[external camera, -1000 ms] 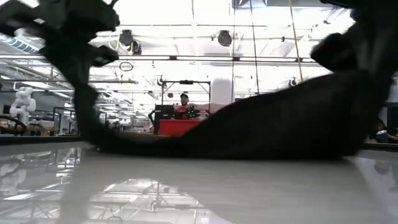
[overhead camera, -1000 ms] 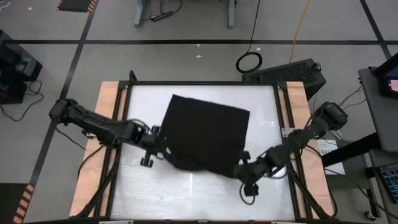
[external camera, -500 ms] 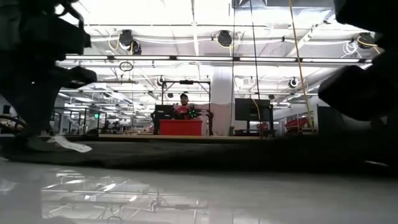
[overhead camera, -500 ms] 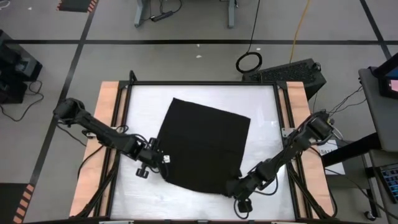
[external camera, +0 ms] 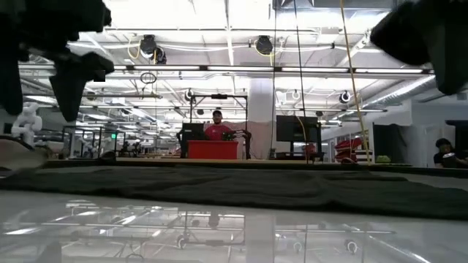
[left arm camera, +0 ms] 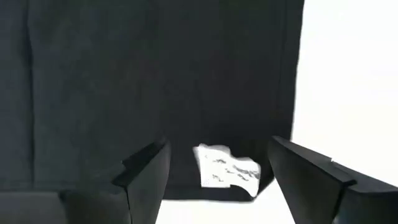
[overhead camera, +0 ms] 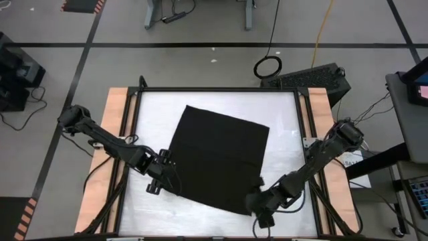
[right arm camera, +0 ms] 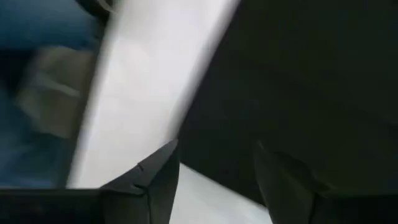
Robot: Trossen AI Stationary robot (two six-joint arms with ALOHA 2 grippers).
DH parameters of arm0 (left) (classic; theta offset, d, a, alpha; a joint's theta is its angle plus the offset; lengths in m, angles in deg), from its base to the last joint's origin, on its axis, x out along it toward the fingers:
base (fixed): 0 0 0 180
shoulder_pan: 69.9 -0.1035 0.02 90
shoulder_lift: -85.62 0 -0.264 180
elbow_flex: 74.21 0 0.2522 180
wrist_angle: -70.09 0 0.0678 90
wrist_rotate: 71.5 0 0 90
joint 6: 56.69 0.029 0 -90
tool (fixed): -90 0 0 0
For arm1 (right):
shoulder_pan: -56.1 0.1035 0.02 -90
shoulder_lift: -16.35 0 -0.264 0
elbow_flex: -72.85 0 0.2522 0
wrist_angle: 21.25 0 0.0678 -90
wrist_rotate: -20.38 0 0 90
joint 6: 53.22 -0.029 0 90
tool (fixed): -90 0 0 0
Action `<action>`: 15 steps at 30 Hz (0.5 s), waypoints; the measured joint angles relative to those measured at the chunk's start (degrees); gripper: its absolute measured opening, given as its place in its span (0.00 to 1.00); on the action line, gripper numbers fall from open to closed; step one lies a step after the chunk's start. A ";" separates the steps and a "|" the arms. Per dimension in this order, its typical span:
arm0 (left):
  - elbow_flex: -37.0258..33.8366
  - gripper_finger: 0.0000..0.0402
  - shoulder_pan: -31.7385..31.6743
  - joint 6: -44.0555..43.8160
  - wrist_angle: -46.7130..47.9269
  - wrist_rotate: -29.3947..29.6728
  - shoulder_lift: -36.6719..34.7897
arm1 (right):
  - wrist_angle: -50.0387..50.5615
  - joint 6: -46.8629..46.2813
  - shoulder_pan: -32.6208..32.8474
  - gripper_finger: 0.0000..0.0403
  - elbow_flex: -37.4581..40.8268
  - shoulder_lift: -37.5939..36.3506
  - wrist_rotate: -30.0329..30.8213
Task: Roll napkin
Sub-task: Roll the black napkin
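Observation:
The black napkin (overhead camera: 217, 161) lies spread flat as a tilted square on the white table (overhead camera: 154, 114). In the low view the napkin (external camera: 256, 186) is a low dark band. My left gripper (overhead camera: 167, 173) stands open above the napkin's near-left corner. The white tag (left arm camera: 227, 167) at that edge shows between its fingers. My right gripper (overhead camera: 256, 197) stands open above the near-right corner (right arm camera: 205, 155). In the low view both grippers (external camera: 44, 66) (external camera: 431, 44) hang clear of the cloth.
Bare white table surrounds the napkin, widest at the far-left and the near side. Wooden rails (overhead camera: 115, 134) (overhead camera: 319, 114) and a black frame border the table. Beyond the far edge, a person (external camera: 217, 120) sits at a red bench in the room.
Both grippers have drawn the napkin's near edge toward the table's near edge and let go. The near part, lifted and bunched a second ago, now lies flat, and the cloth is spread out. The far edge has slid slightly toward the near side.

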 joint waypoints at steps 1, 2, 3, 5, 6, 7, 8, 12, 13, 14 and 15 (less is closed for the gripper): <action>0.89 0.69 0.01 -0.11 0.65 -0.02 0.00 | 3.19 -0.68 0.30 0.50 -0.62 -0.80 2.08; 1.91 0.69 0.09 -0.44 1.36 -0.03 0.00 | 5.21 -1.33 0.59 0.50 -0.98 -1.67 3.99; 2.67 0.69 0.29 -0.95 1.53 0.00 -0.02 | 7.07 -2.27 0.92 0.50 -1.04 -2.51 5.63; 3.28 0.69 0.72 -1.41 -0.96 0.21 -0.04 | 12.06 -4.35 1.43 0.50 -0.99 -4.27 8.98; 3.28 0.69 0.90 -1.20 -4.06 0.77 -0.01 | 14.35 -5.27 1.71 0.50 -0.99 -5.14 10.89; 3.12 0.69 1.16 -0.44 -8.27 1.58 0.13 | 16.54 -6.22 1.92 0.50 -0.99 -5.89 12.93; 3.02 0.69 1.30 1.03 -13.29 2.29 0.53 | 18.73 -6.93 2.15 0.50 -0.91 -6.53 15.18; 2.80 0.69 1.31 8.69 -31.79 3.63 5.14 | 23.41 -7.94 1.82 0.50 1.22 -9.29 23.05; 2.81 0.69 1.02 9.93 -35.86 3.73 6.57 | 23.76 -8.00 1.34 0.50 2.12 -10.14 24.67; 2.85 0.69 0.61 10.66 -39.12 3.81 8.03 | 23.80 -8.06 0.63 0.50 3.17 -10.97 26.03; 2.85 0.69 0.10 10.67 -40.86 4.23 9.46 | 23.69 -8.08 -0.21 0.50 4.31 -11.74 27.27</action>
